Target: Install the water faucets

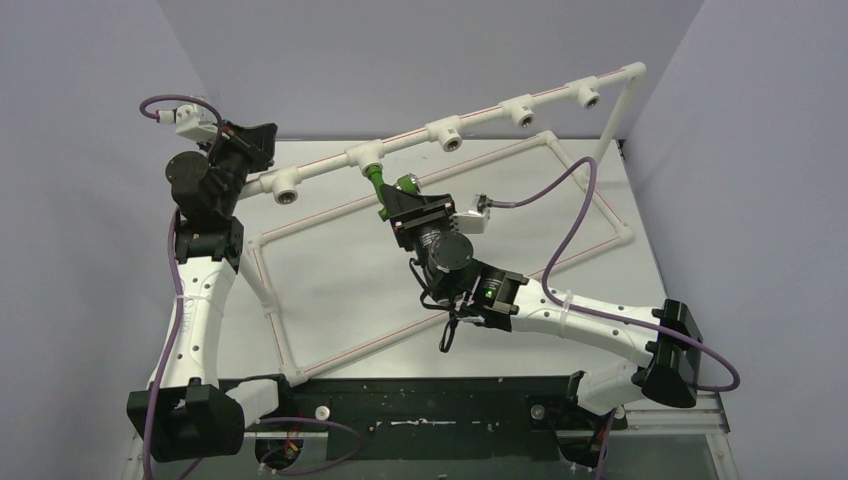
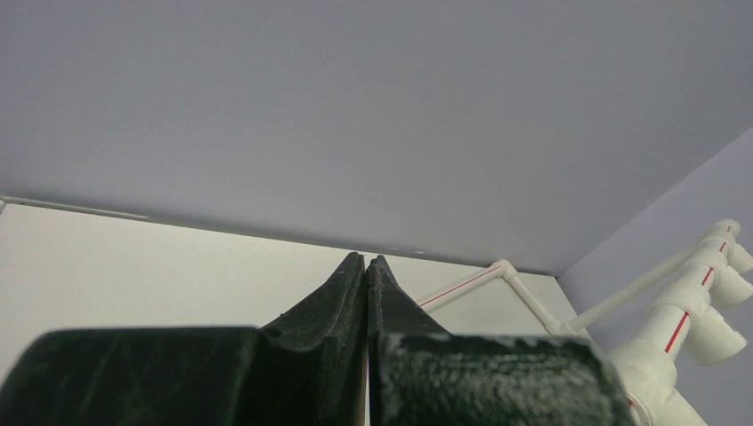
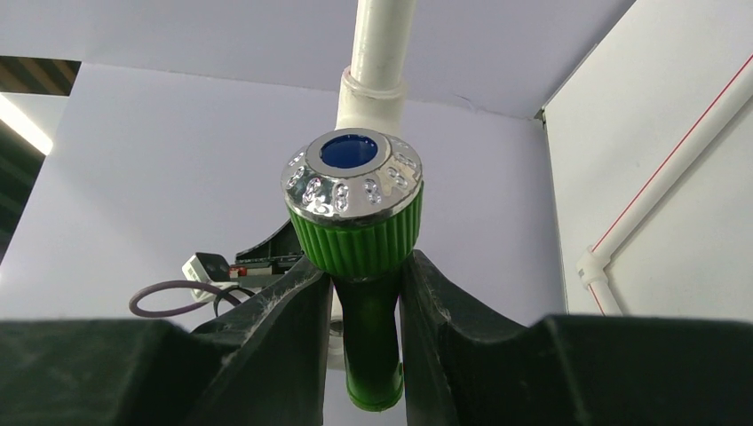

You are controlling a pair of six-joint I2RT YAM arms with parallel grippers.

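The green water faucet (image 1: 383, 188) is clamped in my right gripper (image 1: 396, 200), which is shut on it, just below a white tee fitting (image 1: 362, 155) of the raised pipe. In the right wrist view the faucet's green body (image 3: 368, 311) sits between the fingers (image 3: 293, 311), and its ribbed collar and silver ring (image 3: 352, 191) point toward the camera. I cannot tell whether faucet and fitting touch. My left gripper (image 1: 262, 138) is shut and empty near the left end of the raised pipe; its tips (image 2: 366, 259) are pressed together.
The raised white pipe carries several tee fittings (image 1: 447, 133) and ends in a far right post (image 1: 612, 120). A flat white pipe frame (image 1: 270, 300) with red stripes lies on the table. Purple cables loop from both arms (image 1: 575, 200). Grey walls close in the back and sides.
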